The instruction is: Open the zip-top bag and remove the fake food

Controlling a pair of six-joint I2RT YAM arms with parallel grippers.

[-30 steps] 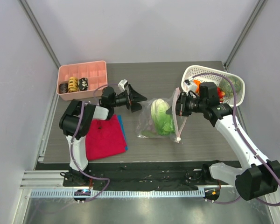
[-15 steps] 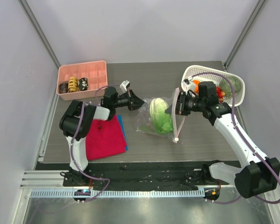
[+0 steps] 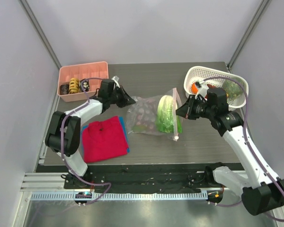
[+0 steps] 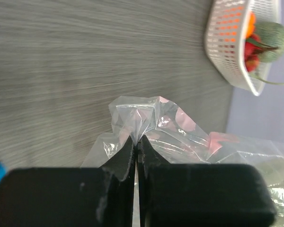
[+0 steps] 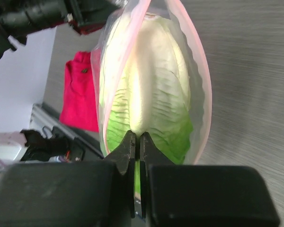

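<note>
The zip-top bag [image 3: 144, 116] lies stretched between both grippers at mid-table, clear and crinkly, its pink zip strip [image 3: 174, 113] standing open in a loop. A green leafy piece of fake food [image 3: 165, 116] fills the mouth [image 5: 151, 85]. My left gripper [image 3: 131, 100] is shut on the bag's closed bottom corner [image 4: 137, 123], the film pinched between the tips [image 4: 137, 139]. At the mouth, my right gripper [image 3: 179, 111] is shut on the leafy piece [image 5: 138, 137]. More fake food, an orange ball [image 3: 195, 87] and a green piece [image 3: 232, 89], sits in the basket.
A white lattice basket [image 3: 213, 67] stands at the back right, also in the left wrist view [image 4: 222, 42]. A pink tray [image 3: 85, 68] with small rolls is at the back left. A red cloth [image 3: 104, 138] lies over a blue one near the left arm.
My left gripper has shut on the bag's bottom corner and drawn it left and back. The bag now lies stretched out, and the right gripper has shifted slightly right with the leafy piece.
</note>
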